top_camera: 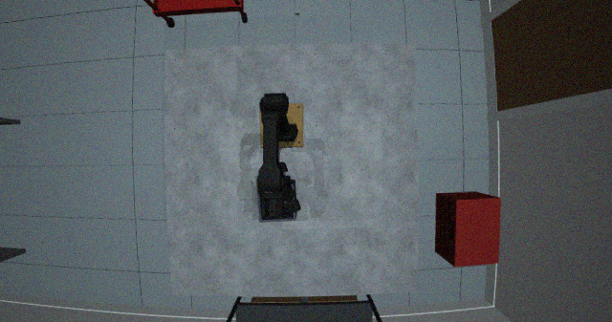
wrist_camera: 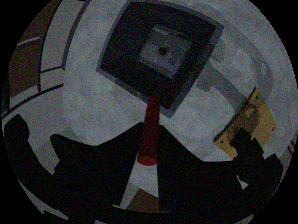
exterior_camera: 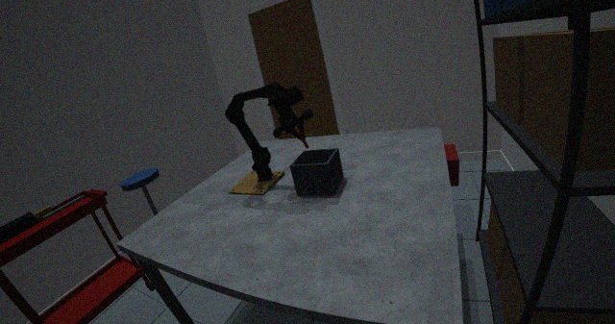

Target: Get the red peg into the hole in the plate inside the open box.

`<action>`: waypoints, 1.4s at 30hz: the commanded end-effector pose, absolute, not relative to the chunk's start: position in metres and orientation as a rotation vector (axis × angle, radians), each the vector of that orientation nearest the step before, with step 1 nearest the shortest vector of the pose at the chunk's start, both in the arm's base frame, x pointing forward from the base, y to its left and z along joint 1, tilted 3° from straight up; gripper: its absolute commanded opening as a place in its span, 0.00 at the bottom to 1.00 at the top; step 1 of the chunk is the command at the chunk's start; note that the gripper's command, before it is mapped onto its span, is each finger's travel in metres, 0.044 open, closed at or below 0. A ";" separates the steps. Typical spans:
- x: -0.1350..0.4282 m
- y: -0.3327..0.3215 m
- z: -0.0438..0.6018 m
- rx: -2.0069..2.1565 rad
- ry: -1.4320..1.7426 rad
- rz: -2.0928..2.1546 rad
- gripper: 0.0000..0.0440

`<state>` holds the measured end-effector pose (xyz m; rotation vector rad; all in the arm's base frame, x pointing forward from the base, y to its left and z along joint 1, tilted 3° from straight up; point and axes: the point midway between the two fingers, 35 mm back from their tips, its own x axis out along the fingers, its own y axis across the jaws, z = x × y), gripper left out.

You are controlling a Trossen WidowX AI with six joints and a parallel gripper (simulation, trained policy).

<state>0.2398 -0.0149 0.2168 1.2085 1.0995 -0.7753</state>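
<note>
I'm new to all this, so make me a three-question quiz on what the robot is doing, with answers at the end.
1. True or false: the red peg is gripped by the tool.
2. Which is higher, the peg or the rim of the open box?
A) peg
B) rim
3. Fill in: the plate at the bottom of the box has a dark ____ in its middle.

Key: 1 true; 2 A; 3 hole.

- We see dim light, grey walls.
- We get a pale tiled floor (top_camera: 445, 136) (exterior_camera: 468, 213).
- We spot a brown door (exterior_camera: 288, 50), blue stool (exterior_camera: 140, 179), red cart (top_camera: 198, 11) (exterior_camera: 53, 228), dark-framed shelf (exterior_camera: 580, 98).
</note>
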 end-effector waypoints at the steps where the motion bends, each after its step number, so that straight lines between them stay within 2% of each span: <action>1: 0.242 -0.025 0.216 1.204 1.098 -0.798 0.00; 24: 0.268 -0.077 0.183 1.221 1.148 -0.875 0.00; 42: 0.291 -0.086 0.141 1.214 1.217 -0.820 0.00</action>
